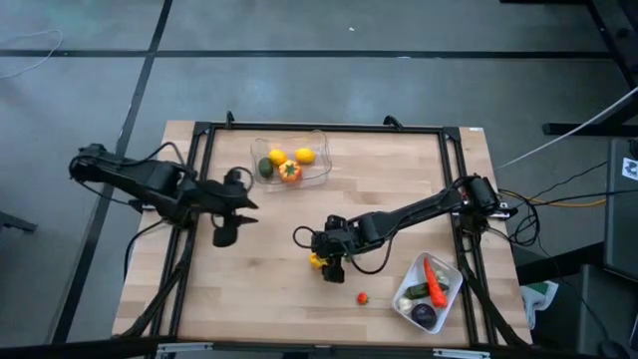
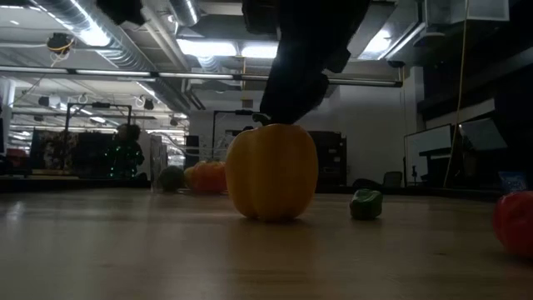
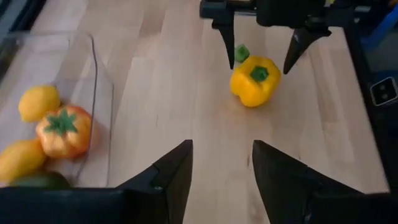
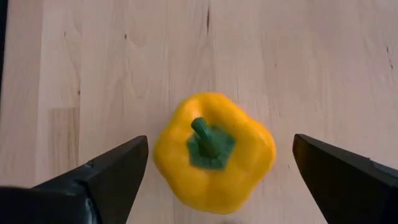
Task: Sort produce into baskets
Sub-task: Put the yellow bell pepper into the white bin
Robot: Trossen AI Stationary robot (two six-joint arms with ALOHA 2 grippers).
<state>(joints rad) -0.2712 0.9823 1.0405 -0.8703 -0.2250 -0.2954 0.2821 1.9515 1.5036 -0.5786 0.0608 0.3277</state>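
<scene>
1. We see the yellow pepper [image 4: 214,152] standing upright on the bare wooden table [image 1: 269,289], a little right of centre in the lower half of the high view, green stem up.
2. The right gripper [image 1: 327,261] hangs directly over the pepper with its two fingers spread wide, one on each side and both clear of it; it grasps nothing.
3. A small green piece [image 2: 366,203] lies on the table just beyond the pepper, and a small red piece [image 1: 363,297] lies to the lower right of it in the high view.
4. The white tray [image 1: 451,269] sits at the lower right of the high view, holding a red carrot-like piece [image 1: 433,275], a green piece [image 1: 417,291] and a purple ball [image 1: 424,314].
5. The clear tub [image 1: 321,140] sits at the upper centre of the high view, holding two lemons [image 1: 305,156], an orange tomato [image 1: 290,172] and a dark green piece [image 1: 265,168].
6. The left gripper [image 1: 225,235] hovers over bare table at the left of the high view, below and left of the tub, fingers parted a little and empty.
</scene>
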